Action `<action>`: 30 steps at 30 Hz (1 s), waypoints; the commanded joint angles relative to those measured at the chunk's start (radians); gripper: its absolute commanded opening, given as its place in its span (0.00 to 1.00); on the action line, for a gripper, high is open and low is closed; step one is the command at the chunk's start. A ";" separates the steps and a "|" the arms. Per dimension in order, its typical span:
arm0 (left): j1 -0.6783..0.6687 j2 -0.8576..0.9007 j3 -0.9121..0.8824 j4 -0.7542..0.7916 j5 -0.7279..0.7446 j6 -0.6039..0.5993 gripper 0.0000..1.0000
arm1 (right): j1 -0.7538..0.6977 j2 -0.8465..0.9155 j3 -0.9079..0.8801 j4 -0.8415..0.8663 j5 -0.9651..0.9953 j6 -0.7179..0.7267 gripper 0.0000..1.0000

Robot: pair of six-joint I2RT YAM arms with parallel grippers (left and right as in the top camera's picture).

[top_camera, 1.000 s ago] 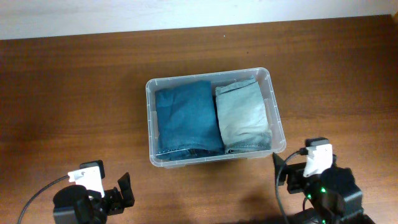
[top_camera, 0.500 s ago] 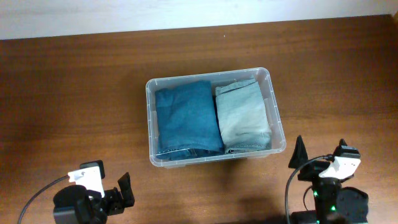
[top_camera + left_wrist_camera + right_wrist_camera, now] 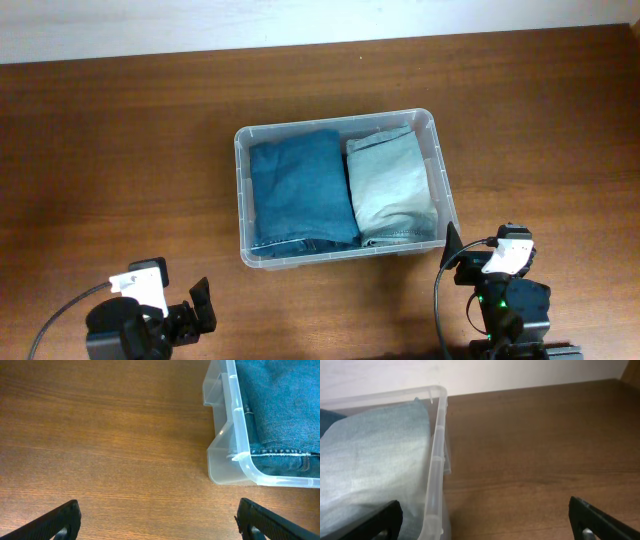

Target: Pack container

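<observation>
The container (image 3: 240,190) is a clear plastic bin at the table's middle. Folded dark blue jeans (image 3: 300,190) fill its left half and folded light blue jeans (image 3: 392,188) its right half. My left gripper (image 3: 190,308) is open and empty over bare table in front of the bin's front left corner (image 3: 230,455); its fingers frame bare wood (image 3: 160,522). My right gripper (image 3: 468,262) is open and empty just off the bin's front right corner. In the right wrist view the fingers (image 3: 485,522) straddle the bin's right wall (image 3: 436,460), beside the light jeans (image 3: 370,455).
The brown wooden table (image 3: 120,150) runs to a pale wall (image 3: 300,20) at the back. The dark jeans (image 3: 280,405) show in the left wrist view through the bin's rim.
My right arm swung right and then back left, ending close to the bin's front right corner. The left arm, the bin and the jeans have not moved.
</observation>
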 commanded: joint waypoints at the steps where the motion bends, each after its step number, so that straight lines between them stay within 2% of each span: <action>1: -0.002 -0.005 -0.003 0.000 0.010 -0.008 0.99 | -0.007 -0.009 -0.007 0.000 -0.016 -0.007 0.98; 30: -0.006 -0.044 -0.029 0.017 -0.006 -0.008 0.99 | -0.007 -0.008 -0.007 0.000 -0.016 -0.007 0.98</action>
